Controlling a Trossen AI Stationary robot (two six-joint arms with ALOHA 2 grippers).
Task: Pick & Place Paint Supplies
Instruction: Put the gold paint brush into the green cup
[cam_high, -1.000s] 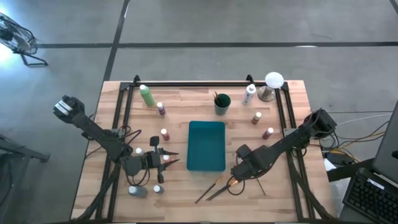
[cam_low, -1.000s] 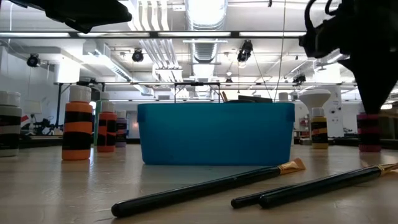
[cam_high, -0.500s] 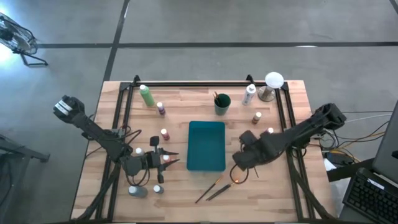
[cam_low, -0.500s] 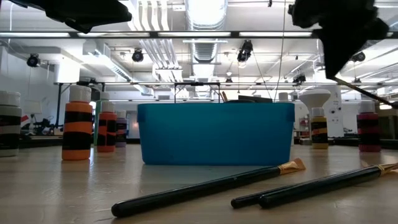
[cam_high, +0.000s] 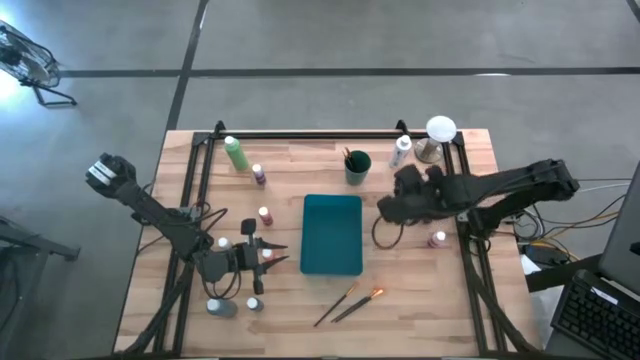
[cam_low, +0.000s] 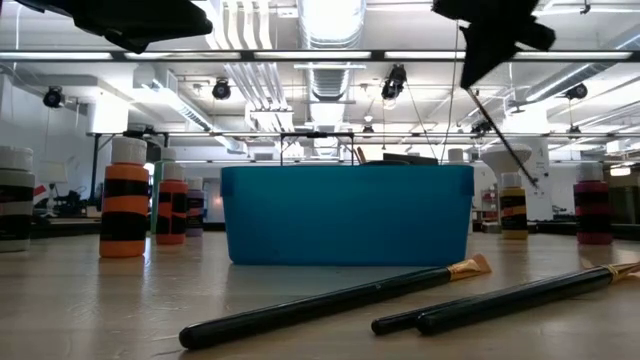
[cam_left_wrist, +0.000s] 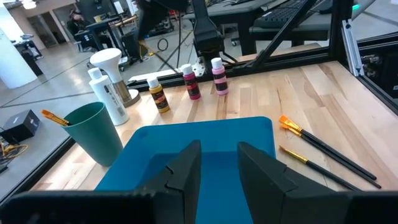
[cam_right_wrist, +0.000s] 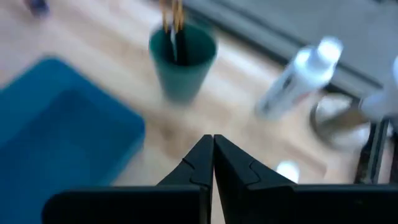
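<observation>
My right gripper (cam_high: 385, 212) hangs above the table between the teal tray (cam_high: 312, 205) and the right rail, shut on a thin dark brush (cam_low: 503, 140). Three more brushes (cam_high: 350, 300) lie flat near the table's near edge. My left gripper (cam_high: 272, 255) waits open at the tray's left side, among small white-capped bottles (cam_high: 265, 215). The light-green bottle (cam_high: 237, 153) stands at the far left. A dark-green cup (cam_high: 357, 165) holding brushes stands beyond the tray and fills the right wrist view ahead of the shut fingers (cam_right_wrist: 212, 155). My right gripper pinches the brush by its upper end (cam_low: 472, 92) between the two shut fingers, coming from above. The brush is lifted clear of the table and hangs slanting down below the fingers. The wrist view does not show the place of contact.
A white bottle (cam_high: 402, 150) and a white-domed object on a stand (cam_high: 440, 128) sit at the far right corner. A small bottle (cam_high: 437, 238) stands by the right rail. Black rails (cam_high: 330, 134) frame the table. Bare wood lies between the tray and the lying brushes.
My right gripper has risen from the brushes at the near edge with one brush in its shut fingers and has travelled toward the far edge, nearing the green cup. That brush is now lifted clear; the other three stay on the table.
</observation>
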